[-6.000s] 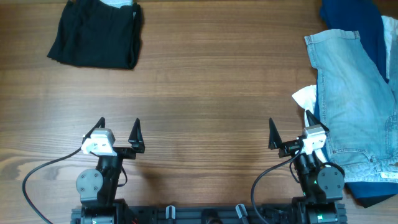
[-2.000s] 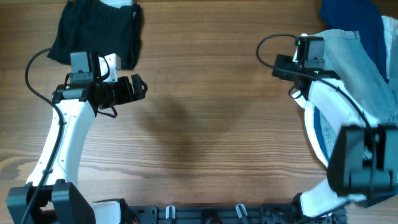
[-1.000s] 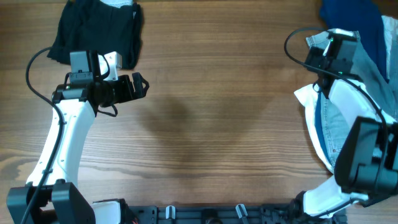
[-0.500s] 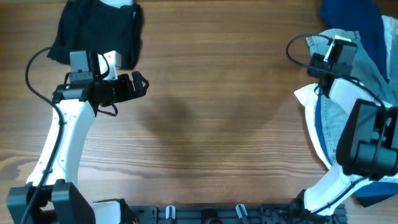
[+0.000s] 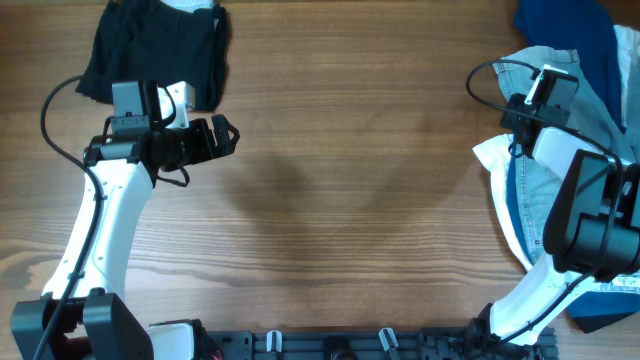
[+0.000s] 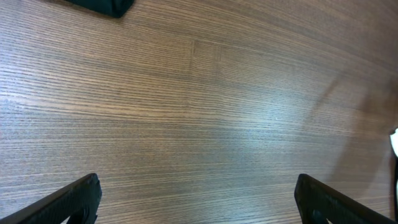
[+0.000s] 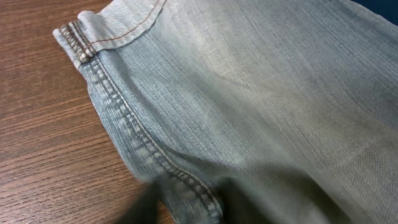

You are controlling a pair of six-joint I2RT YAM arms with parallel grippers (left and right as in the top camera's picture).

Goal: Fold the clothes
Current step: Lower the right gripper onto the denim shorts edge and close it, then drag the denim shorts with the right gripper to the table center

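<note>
The pale denim shorts [image 5: 610,125] lie crumpled at the table's right edge, partly under my right arm. My right gripper [image 5: 516,100] is at their left upper corner. In the right wrist view its blurred dark fingers stand close either side of the stitched edge seam, and the gripper [image 7: 186,200] is closing on the denim shorts [image 7: 249,93]. My left gripper [image 5: 222,138] hovers wide open over bare wood at the left, its fingertips [image 6: 74,198] far apart and nothing between them [image 6: 199,199].
A folded black garment [image 5: 155,55] lies at the back left, its corner showing in the left wrist view [image 6: 102,5]. A dark navy garment [image 5: 565,25] sits behind the shorts. A white pocket lining [image 5: 488,155] sticks out left of them. Wooden table [image 5: 350,200].
My right gripper moved far forward and down onto the shorts' corner and is closing its fingers on the seam. The left arm has moved forward and slightly down.
</note>
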